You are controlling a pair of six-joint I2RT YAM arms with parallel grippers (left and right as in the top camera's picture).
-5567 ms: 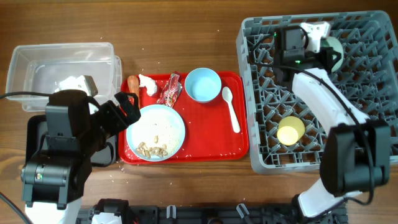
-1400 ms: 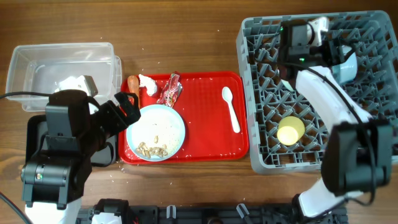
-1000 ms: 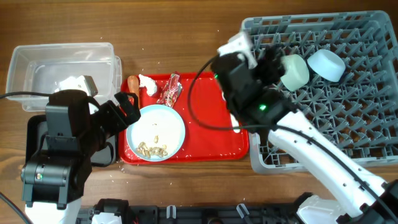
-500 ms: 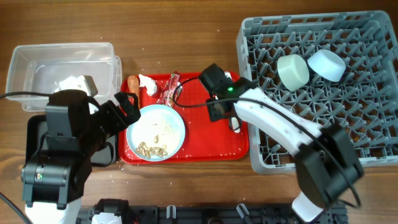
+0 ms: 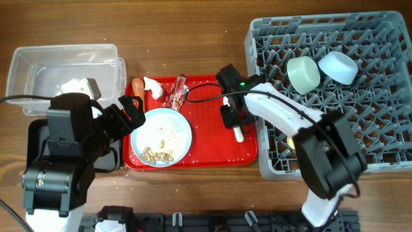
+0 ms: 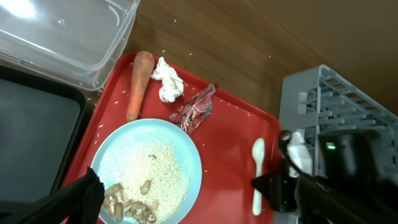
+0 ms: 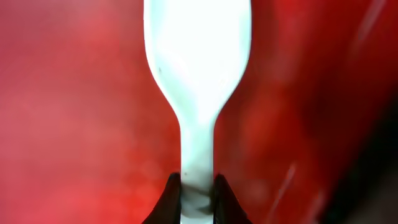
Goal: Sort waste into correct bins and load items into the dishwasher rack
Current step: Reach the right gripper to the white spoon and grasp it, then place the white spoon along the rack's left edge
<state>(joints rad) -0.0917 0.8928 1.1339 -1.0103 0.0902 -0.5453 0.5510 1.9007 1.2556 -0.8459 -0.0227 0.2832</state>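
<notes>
My right gripper (image 5: 234, 122) is down on the red tray (image 5: 206, 145), shut on the handle of the white spoon (image 7: 198, 74), whose end shows in the overhead view (image 5: 239, 134). My left gripper (image 5: 134, 115) is open above the pale-blue plate (image 5: 161, 132) of rice crumbs (image 6: 158, 171). The carrot stub (image 5: 137, 87), white tissue (image 5: 152, 86) and red-and-white wrapper (image 5: 176, 93) lie at the tray's back left. The pale-green bowl (image 5: 302, 73) and pale-blue bowl (image 5: 339, 66) sit in the grey rack (image 5: 386, 148). The yellow cup is hidden under my right arm.
The clear tub (image 5: 38, 61) stands at the back left with nothing in it. The black tray (image 6: 31, 137) lies in front of the tub, mostly under my left arm. The rack's near wall stands just right of the spoon.
My right arm has left the rack and come down on the red tray, closing on the spoon. The pale-blue bowl has gone from the tray into the rack. My left arm has not moved.
</notes>
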